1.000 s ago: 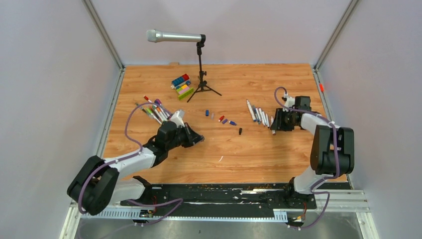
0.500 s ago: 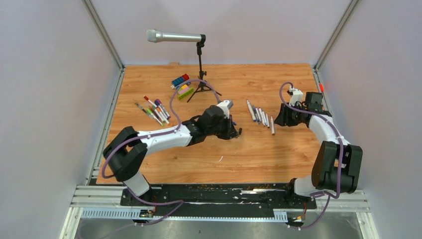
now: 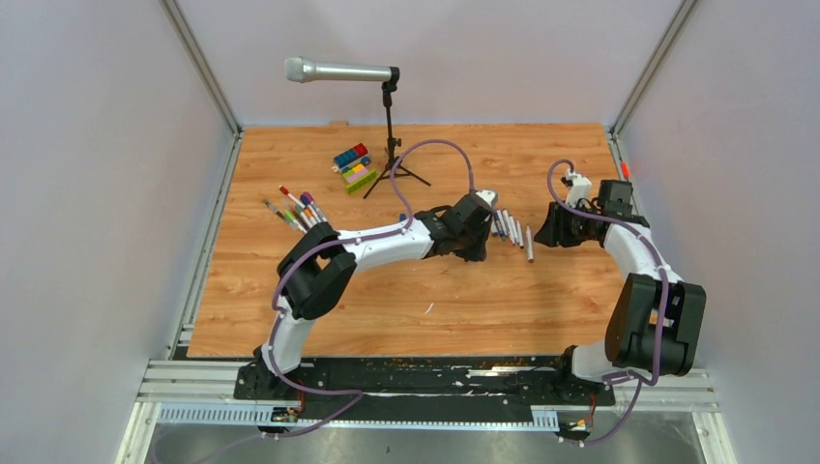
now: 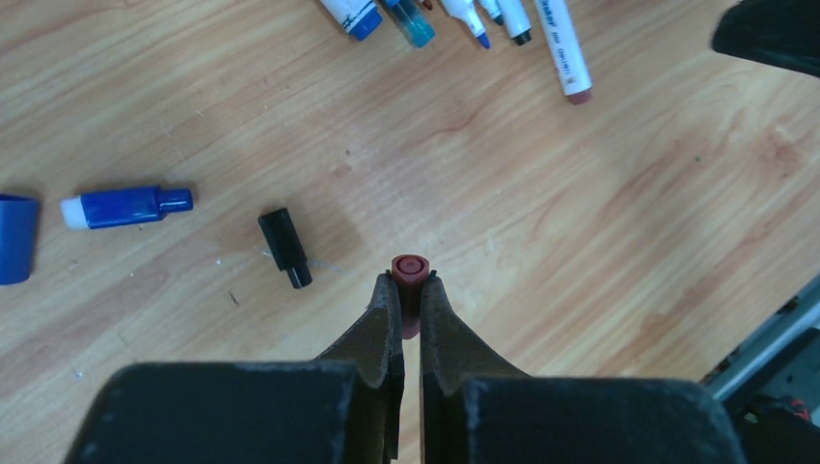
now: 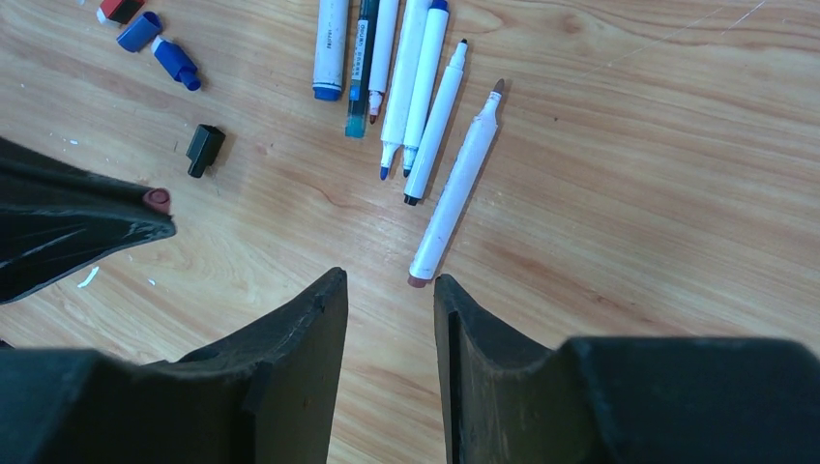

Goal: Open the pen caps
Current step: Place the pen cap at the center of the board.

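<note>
The wooden tabletop point(image 3: 464, 159) is enclosed by grey walls point(image 3: 97, 145). A brown cap point(image 4: 409, 264) is pinched by the left gripper point(image 4: 408, 283); the right gripper point(image 5: 390, 290) is spread.

The left gripper point(image 4: 407, 280) pinches a brown cap point(image 4: 409, 268) between its fingertips, the cap's round end facing the camera, above the wooden bench point(image 4: 600, 222). Just left of the tips a black cap point(image 4: 285, 247) lies on its side. Farther left lies a blue cap point(image 4: 126, 206). Well ahead of the gripper, the ends of several pens point(image 4: 564, 53) lie side by side.
</note>
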